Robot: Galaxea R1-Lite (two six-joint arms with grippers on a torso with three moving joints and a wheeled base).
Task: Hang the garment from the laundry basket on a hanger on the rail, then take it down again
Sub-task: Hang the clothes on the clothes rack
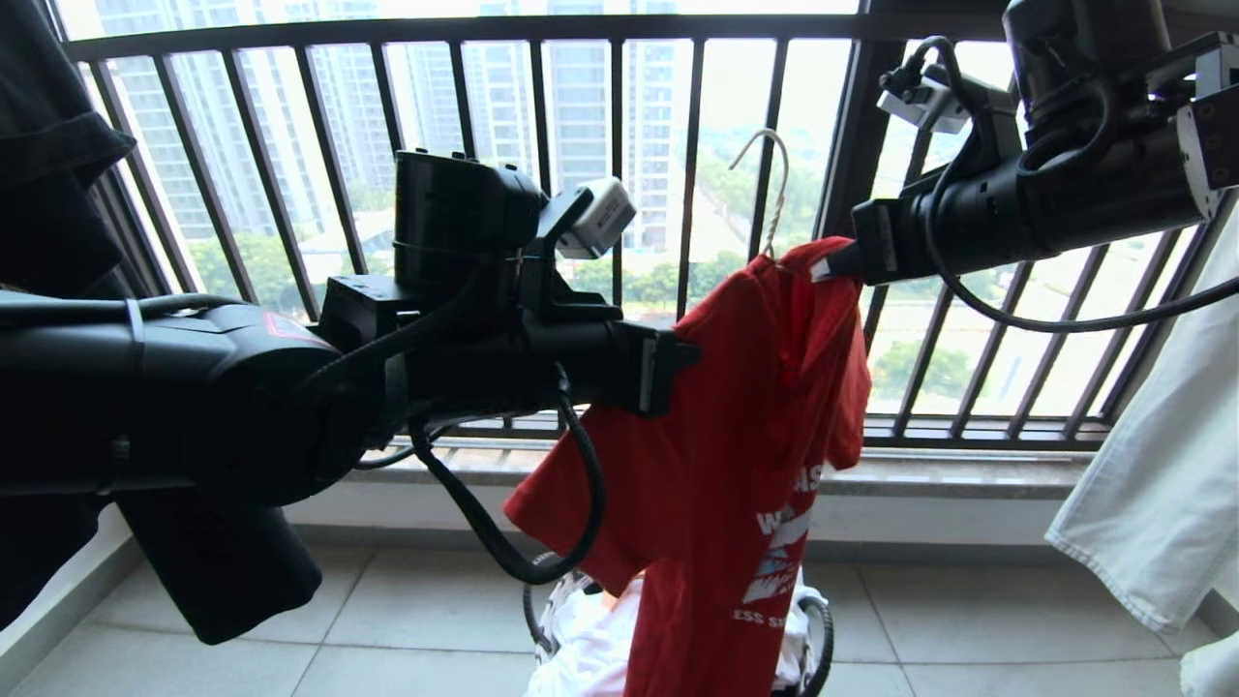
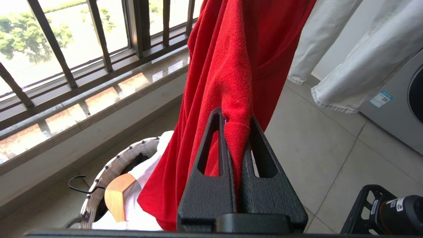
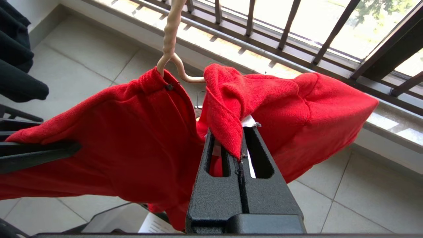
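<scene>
- Red garment [image 1: 736, 465] hangs in the air above the laundry basket [image 2: 109, 168], already threaded on the hanger [image 1: 771, 194].
- Left gripper [image 2: 236, 127] fingers clamped on a lower fold; right gripper [image 3: 238, 142] fingers clamped at the collar, probably to keep the garment spread.
- White lettering shows low on the front.

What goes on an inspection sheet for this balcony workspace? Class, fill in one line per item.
Surface: pale tiled floor.
Job's things: red shirt on the wire hanger, held above the basket; rail not in view.
Clutter: white laundry and a wooden hanger in the basket.
Hands: left hand and right hand both shut on the shirt.
Cables: black loop under the left arm.
Surroundings: barred railing, black garment, white garment, washing machine.
</scene>
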